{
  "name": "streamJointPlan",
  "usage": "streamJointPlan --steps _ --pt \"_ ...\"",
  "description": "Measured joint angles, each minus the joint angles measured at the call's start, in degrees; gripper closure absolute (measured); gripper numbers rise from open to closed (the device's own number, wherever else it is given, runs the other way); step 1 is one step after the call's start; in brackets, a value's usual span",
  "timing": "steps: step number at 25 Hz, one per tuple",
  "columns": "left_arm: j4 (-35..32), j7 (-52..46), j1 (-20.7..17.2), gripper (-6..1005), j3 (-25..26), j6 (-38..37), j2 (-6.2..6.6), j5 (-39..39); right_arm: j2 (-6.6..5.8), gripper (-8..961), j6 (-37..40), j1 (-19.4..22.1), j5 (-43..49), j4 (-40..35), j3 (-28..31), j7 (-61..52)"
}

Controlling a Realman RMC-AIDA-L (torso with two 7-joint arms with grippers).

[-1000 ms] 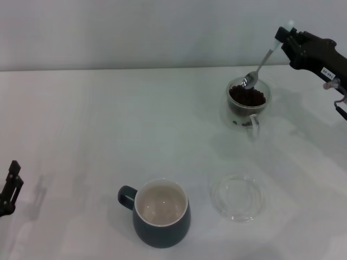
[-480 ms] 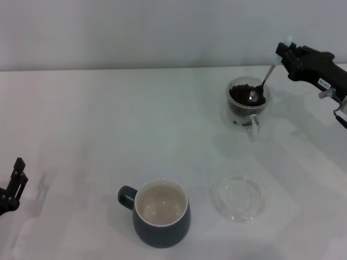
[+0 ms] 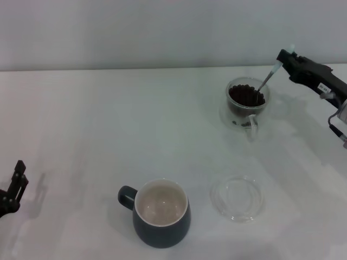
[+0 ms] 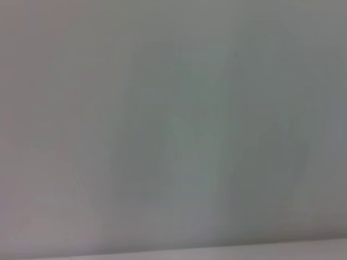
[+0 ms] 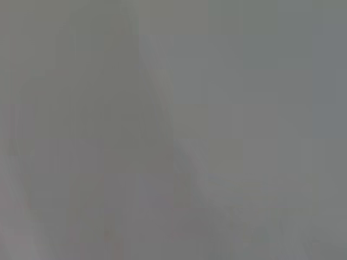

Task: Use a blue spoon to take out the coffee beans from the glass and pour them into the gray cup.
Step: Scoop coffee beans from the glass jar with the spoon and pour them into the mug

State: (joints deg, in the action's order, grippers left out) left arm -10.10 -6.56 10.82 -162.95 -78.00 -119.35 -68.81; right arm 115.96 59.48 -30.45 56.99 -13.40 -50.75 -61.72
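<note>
In the head view the clear glass (image 3: 246,103) stands at the far right of the table, filled with dark coffee beans (image 3: 246,96). My right gripper (image 3: 284,58) hovers just right of and above it, shut on the pale handle of the blue spoon (image 3: 269,77). The spoon slants down into the glass and its bowl is buried in the beans. The gray cup (image 3: 161,213) stands near the front centre, cream inside, handle to the left. My left gripper (image 3: 14,187) sits idle at the front left edge. Both wrist views show only blank grey.
A flat round clear glass saucer (image 3: 237,196) lies right of the gray cup, in front of the glass. The white table (image 3: 108,124) runs back to a pale wall.
The right gripper has lowered and tipped the spoon: its bowl went from above the glass rim down into the beans. The left gripper shifted slightly at the frame edge.
</note>
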Motion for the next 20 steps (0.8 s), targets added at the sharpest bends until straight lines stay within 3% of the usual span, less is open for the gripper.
streamJointPlan --steps 20 --pt "0.1 0.2 0.1 347 0.0 1.0 0.09 0.0 -0.01 808 -6.1 0.0 -2.2 1.1 0.1 -18.5"
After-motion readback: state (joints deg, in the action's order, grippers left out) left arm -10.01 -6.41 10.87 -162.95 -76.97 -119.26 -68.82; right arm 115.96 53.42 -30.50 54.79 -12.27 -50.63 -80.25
